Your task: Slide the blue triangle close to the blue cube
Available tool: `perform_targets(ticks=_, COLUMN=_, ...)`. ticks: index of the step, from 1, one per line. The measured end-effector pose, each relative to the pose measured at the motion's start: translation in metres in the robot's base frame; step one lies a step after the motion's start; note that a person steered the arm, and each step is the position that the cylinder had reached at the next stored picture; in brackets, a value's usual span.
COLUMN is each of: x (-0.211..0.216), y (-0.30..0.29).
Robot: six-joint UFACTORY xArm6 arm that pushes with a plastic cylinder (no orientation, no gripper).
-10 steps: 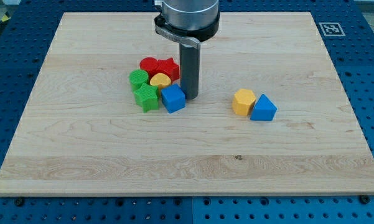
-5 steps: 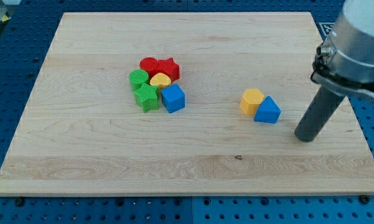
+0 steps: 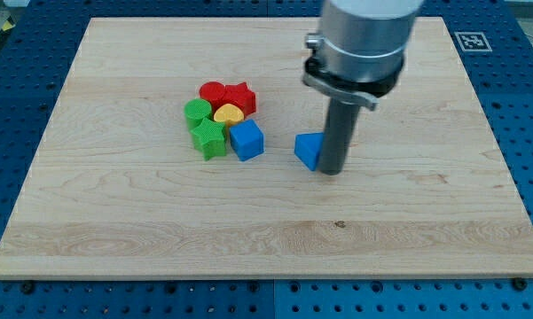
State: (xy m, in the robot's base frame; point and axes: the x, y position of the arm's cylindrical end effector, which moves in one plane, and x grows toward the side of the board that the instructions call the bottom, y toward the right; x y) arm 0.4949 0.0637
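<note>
Wood tabletop (image 3: 160,221): pale planked board, filling most of the view, lying on a blue perforated base (image 3: 532,133).
Near edge: a wide bare strip of wood runs along the tabletop's bottom edge, from corner to corner.
My tip (image 3: 331,172): lower end of the dark rod, down at the board near its middle, touching the right side of the blue triangle (image 3: 308,151); there is no gripper on this arm, so nothing is grasped, only pressed against.
Blue triangle: near the tabletop's centre, well apart from every edge; partly hidden by the rod, so which way it points and its long axis cannot be told.
Blue cube (image 3: 246,140): near the triangle on its left side, a gap of bare wood between them.
Cluster: two green blocks (image 3: 208,138) (image 3: 195,112) touch just left of the cube; a yellow block (image 3: 228,113) sits behind it.
Far side: two red blocks (image 3: 213,92) (image 3: 240,95) close the cluster toward the top edge.
Far right corner: a black-and-white marker (image 3: 471,41).
</note>
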Motion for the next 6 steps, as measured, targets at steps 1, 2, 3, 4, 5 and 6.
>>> perform_targets(ticks=1, x=-0.008, y=-0.022)
perform_targets(ticks=2, x=-0.012, y=-0.024)
perform_targets(ticks=3, x=-0.012, y=-0.011)
perform_targets(ticks=4, x=-0.012, y=0.001)
perform_targets(ticks=5, x=-0.033, y=-0.001)
perform_targets(ticks=6, x=-0.054, y=-0.010)
